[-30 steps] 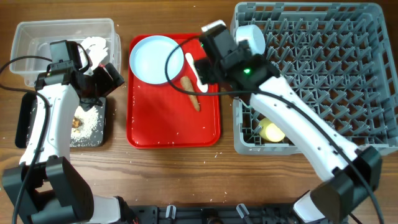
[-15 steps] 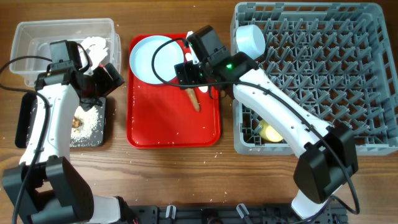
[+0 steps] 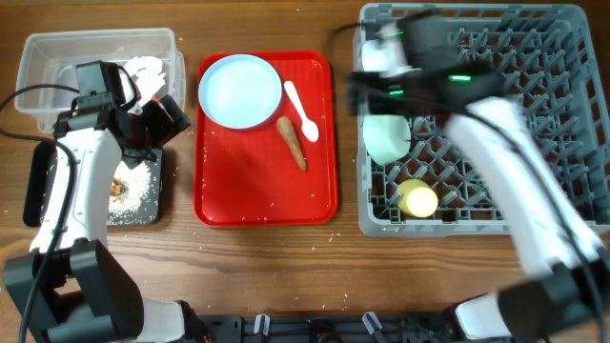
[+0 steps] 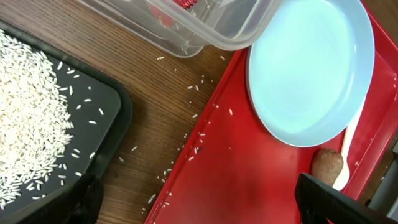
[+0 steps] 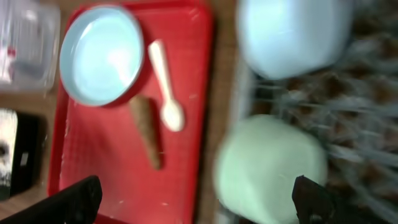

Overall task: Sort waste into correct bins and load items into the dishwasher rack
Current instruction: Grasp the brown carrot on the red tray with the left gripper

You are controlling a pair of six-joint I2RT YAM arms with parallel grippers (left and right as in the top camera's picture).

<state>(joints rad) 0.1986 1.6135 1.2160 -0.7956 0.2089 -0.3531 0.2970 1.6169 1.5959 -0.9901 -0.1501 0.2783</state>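
On the red tray lie the pale blue plate (image 3: 238, 90) (image 4: 311, 68) (image 5: 102, 53), the white spoon (image 3: 301, 110) (image 5: 166, 87) and the brown stick (image 3: 293, 143) (image 5: 146, 130). In the grey rack (image 3: 534, 143) sit the pale green bowl (image 3: 386, 138) (image 5: 273, 168), the whitish bowl (image 3: 381, 52) (image 5: 292, 34) and the yellow cup (image 3: 417, 200). My left gripper (image 3: 172, 119) (image 4: 205, 205) hangs open over the tray's left edge, holding nothing. My right gripper (image 3: 367, 95) (image 5: 196, 205), blurred by motion, is open and empty above the rack's left side.
The clear tub (image 3: 57, 57) (image 4: 205, 25) at far left holds the crumpled wrapper (image 3: 143, 71). The black tray (image 3: 43, 181) (image 4: 118, 118) in front of it holds rice (image 4: 31, 124) and a small brown lump (image 3: 116, 188). Loose grains dot the wood and the red tray (image 3: 267, 191).
My right arm swung right, from over the red tray to over the rack's left side, uncovering the spoon, the stick and the pale green bowl. The left arm stayed still.
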